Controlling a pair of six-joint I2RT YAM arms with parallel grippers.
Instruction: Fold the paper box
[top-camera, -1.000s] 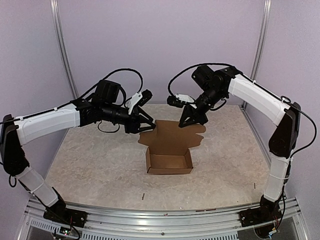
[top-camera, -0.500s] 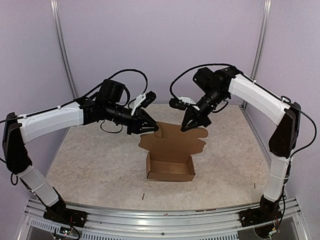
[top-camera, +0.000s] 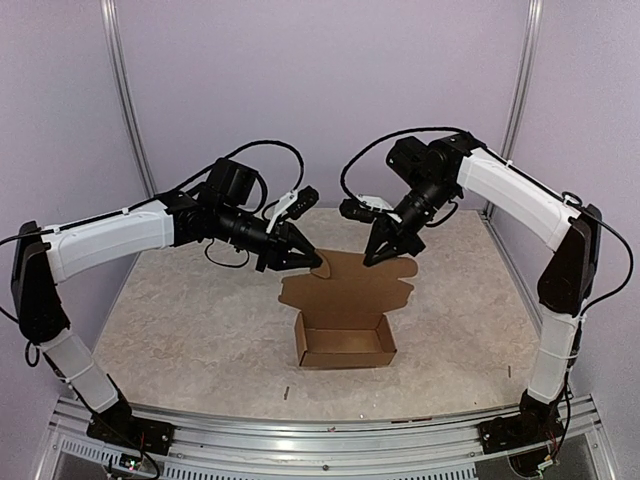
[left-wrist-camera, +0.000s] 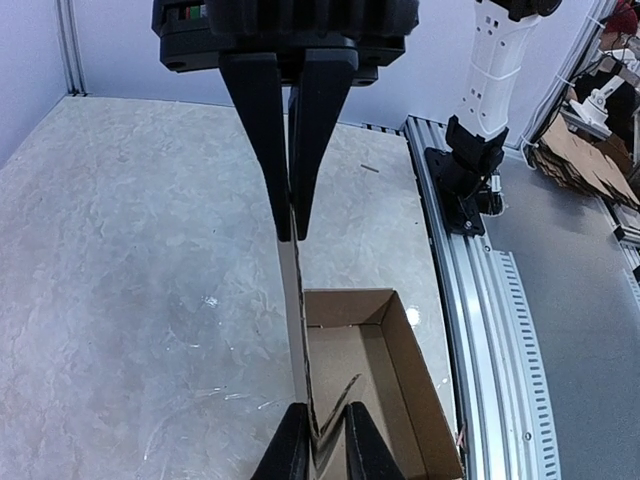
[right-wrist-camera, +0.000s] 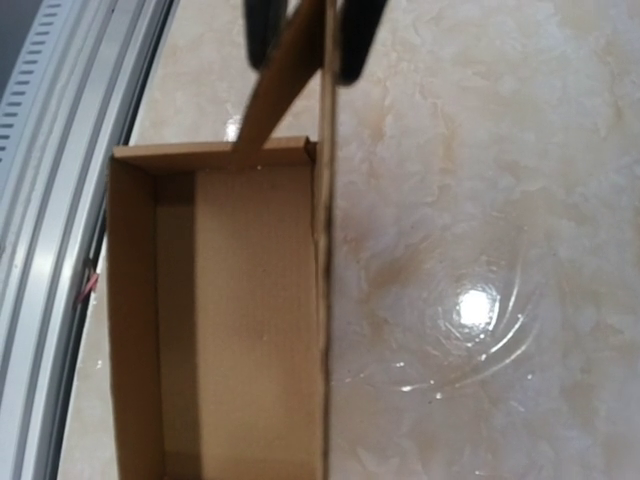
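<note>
1. My right claw (top-camera: 374, 258) is pressed together on the far edge of the paper box (top-camera: 345, 342) lid.
2. My left claw (top-camera: 316, 263) straddles the lid's left corner tab, fingers narrow; whether it pinches firmly I cannot tell.
3. The box tray sits mid-tabletop (top-camera: 180, 320), opening upward, long axis left to right, with the lid rising from its far wall.

Paper box (left-wrist-camera: 355, 385): we are losing one end below both wrist views.
Left gripper (top-camera: 314, 263): we are not making out whether it is touching the box.
Table specks (top-camera: 285, 392): we are finding them too small to name.
</note>
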